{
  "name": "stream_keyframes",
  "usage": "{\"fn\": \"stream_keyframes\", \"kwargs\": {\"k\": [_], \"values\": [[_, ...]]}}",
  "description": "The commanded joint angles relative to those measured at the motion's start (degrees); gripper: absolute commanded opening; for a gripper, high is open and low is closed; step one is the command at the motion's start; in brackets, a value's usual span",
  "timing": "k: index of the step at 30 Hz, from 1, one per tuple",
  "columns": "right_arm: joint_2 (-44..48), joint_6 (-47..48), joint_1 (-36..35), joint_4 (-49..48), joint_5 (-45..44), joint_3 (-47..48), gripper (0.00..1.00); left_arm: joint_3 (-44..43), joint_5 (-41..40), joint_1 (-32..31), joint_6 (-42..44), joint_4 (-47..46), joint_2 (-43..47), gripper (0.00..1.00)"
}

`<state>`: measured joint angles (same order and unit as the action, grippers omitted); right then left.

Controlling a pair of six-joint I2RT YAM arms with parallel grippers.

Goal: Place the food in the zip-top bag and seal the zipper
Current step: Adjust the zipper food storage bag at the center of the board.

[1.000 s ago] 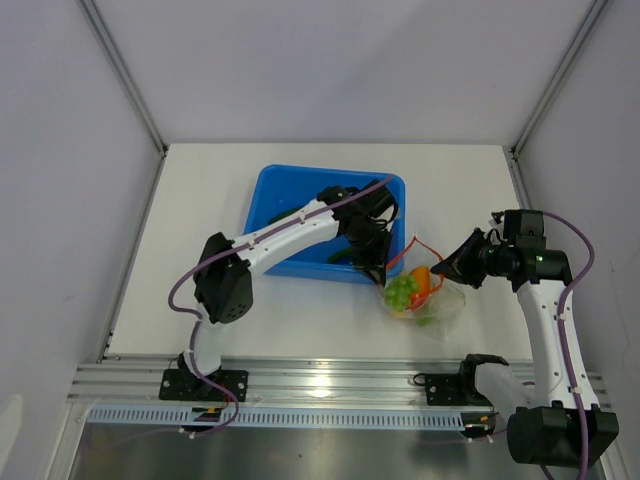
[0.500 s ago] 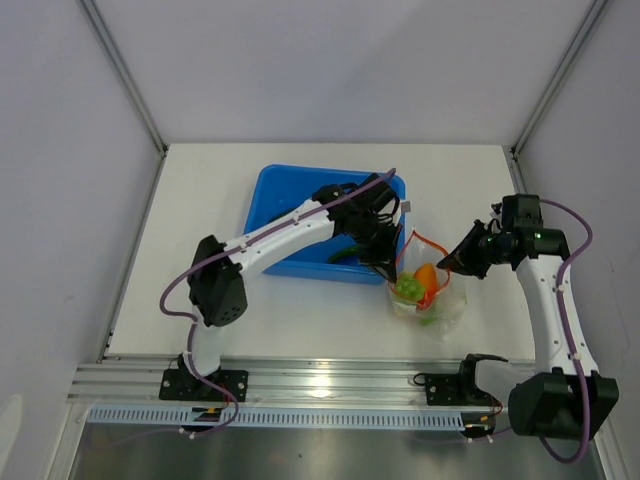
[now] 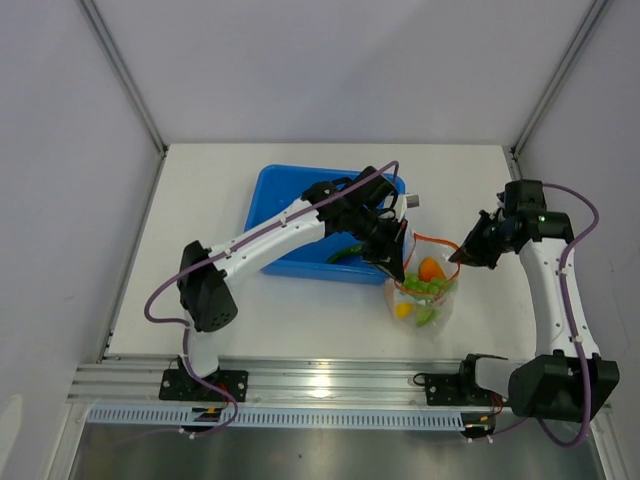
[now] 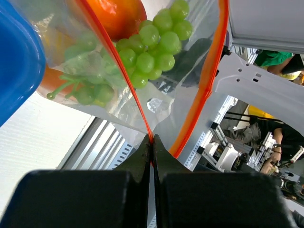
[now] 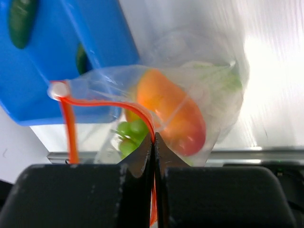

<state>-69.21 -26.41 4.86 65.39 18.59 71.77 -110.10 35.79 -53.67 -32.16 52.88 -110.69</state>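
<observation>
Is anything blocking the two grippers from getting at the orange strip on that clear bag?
Nothing visible does. The left gripper and the right gripper are each pinched shut directly on the zipper, at opposite sides of the open mouth of the zip-top bag.

Left fingers (image 4: 140, 156) now on zipper (image 4: 213, 66).

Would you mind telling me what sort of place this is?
Probably a robotics lab test cell: plain white panel walls enclose a white table, with left arm and right arm bolted to an aluminium rail.
</observation>
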Motion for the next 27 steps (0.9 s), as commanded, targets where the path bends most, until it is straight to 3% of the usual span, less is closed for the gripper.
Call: {"fn": "stream_keyframes", "kwargs": {"k": [1, 9, 14, 19, 24, 27], "values": [[4.33, -0.74, 0.50, 0.88, 1.10, -3.47, 0.00, -0.64, 1.22, -0.38, 2.63, -0.41, 0.74, 0.01], [12.17, -4.61, 0.67, 6.59, 2.42, 4.61, 0.00, 5.24, -2.74, -0.56, 1.23, -10.86, 10.41, 0.01], [15.06, -4.53, 0.85, 5.64, -1.36, -2.58, 0.00, 6.56, -0.88, -1.00, 3.24, -5.08, -0.39, 0.01], [17.35, -5.84, 2.25, 2.22, 3.46, -12.00, 0.00, 10.36, -3.01, -1.61, 3.95, -10.16, 4.07, 0.00], [16.74, -5.76, 2.52, 3.87, 1.46, -2.61, 0.00, 8.15, -3.71, -1.70, 4.56, -13.50, 8.04, 0.01], [15.17, -4.35, 2.61, 3.96, 0.40, -2.32, 0.00, 6.75, -3.80, -1.61, 5.88, -8.80, 4.45, 0.01]]}}
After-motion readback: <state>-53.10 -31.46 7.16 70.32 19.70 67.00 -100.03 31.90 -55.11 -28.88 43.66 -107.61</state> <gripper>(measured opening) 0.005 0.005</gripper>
